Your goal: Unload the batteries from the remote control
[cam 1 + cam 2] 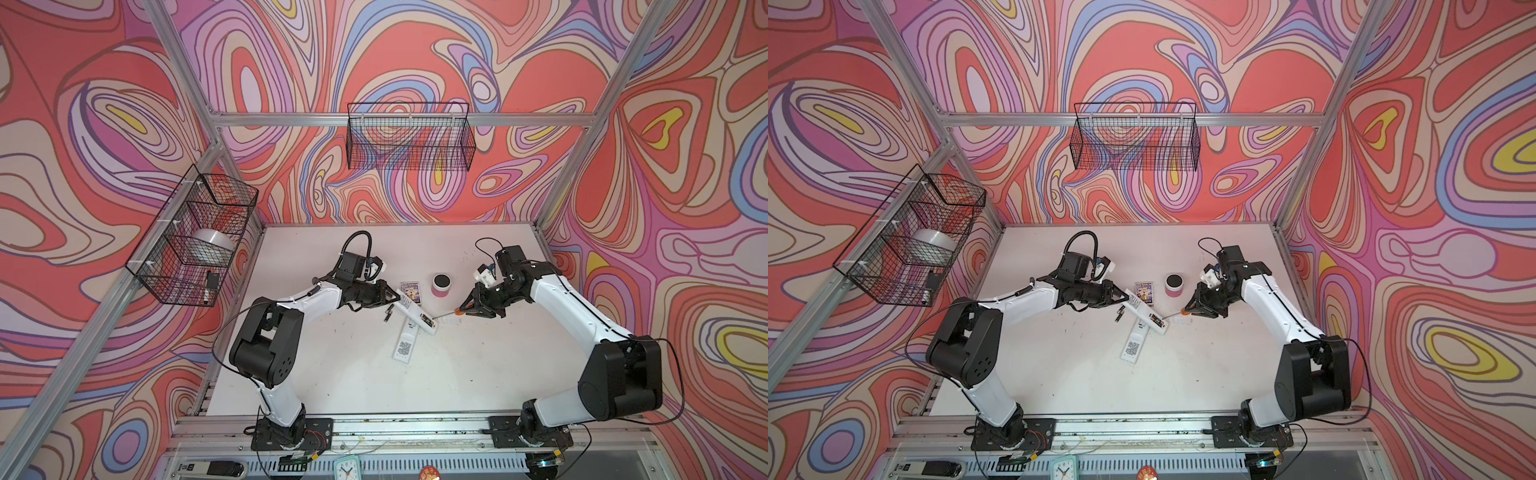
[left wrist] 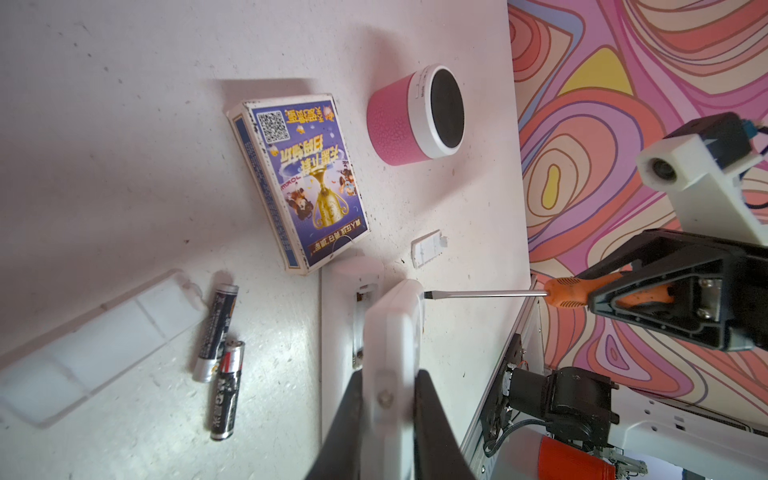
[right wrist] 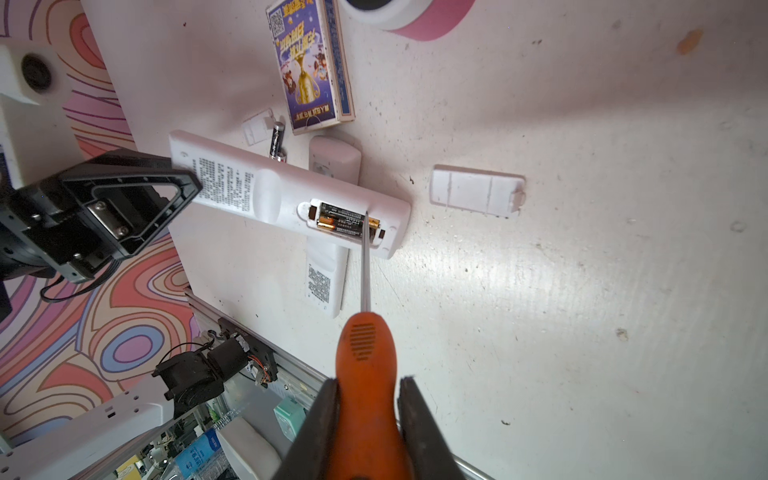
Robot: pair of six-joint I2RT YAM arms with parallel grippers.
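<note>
Two batteries [image 3: 345,221] in remote [image 3: 266,193] compartment

2 overhead views, 2 close wrist views

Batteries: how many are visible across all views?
4. Two batteries lie loose on the table; two sit in the remote's open compartment, at the screwdriver's tip. More could be hidden.
</note>
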